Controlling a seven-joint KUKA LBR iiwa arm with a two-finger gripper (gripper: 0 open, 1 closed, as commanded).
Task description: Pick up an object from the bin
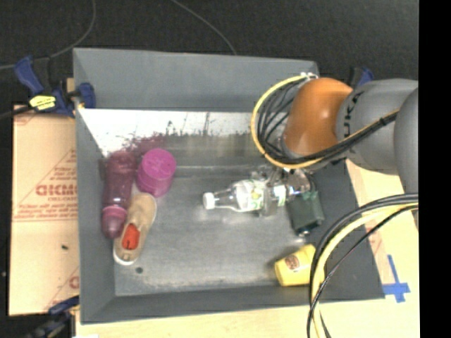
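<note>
The grey metal bin (197, 83) holds a few loose things. Near its middle a small clear plastic bottle (236, 198) lies on its side. Its long axis runs left to right, with the white cap to the left and the base to the right. The hand (283, 189) is at this base end, below the orange wrist cover (317, 115) — whether it is wide or narrow I cannot tell. A dark green object (307, 214) lies just beside it and a yellow object (294, 267) nearer the front. At the left, close together, are a magenta cup (156, 171), a purple bottle (116, 192) and a beige shoe (135, 229).
</note>
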